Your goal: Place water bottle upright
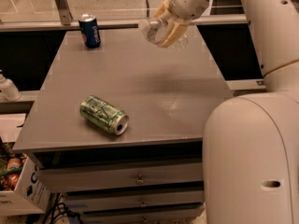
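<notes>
Lost much of the water bottle [152,30] behind the gripper [165,25] clamped on it at twelve o'clock. Cropped at nine o'clock: white bottle [7,88].

Cream end effector [167,28] above grey table [154,92] w/ clear bottle [150,30]; blue can [89,31], green patterned can [103,115].

A green can [103,115] lies sideways on the table [154,90]; a blue can [89,31] stands left of the claw [164,30].
</notes>
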`<move>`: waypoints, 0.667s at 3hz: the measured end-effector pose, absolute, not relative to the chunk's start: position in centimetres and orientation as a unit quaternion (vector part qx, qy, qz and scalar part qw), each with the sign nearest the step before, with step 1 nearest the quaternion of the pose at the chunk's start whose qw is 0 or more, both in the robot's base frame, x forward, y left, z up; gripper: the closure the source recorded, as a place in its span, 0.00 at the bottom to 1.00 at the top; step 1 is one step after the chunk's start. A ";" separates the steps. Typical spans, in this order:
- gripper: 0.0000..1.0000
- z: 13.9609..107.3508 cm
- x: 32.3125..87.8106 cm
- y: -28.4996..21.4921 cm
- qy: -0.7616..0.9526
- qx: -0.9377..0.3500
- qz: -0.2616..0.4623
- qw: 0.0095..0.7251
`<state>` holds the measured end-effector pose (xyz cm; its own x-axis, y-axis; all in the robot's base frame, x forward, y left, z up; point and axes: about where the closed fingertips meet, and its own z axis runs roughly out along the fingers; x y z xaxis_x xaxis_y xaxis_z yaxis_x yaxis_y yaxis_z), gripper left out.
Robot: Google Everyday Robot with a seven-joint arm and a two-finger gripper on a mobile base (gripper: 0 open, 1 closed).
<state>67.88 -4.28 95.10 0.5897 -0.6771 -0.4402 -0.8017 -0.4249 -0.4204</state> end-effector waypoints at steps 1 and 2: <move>1.00 97.1 66.1 -2.8 0.465 -0.792 0.185 0.349; 1.00 98.9 64.5 -1.3 0.484 -0.739 0.275 0.379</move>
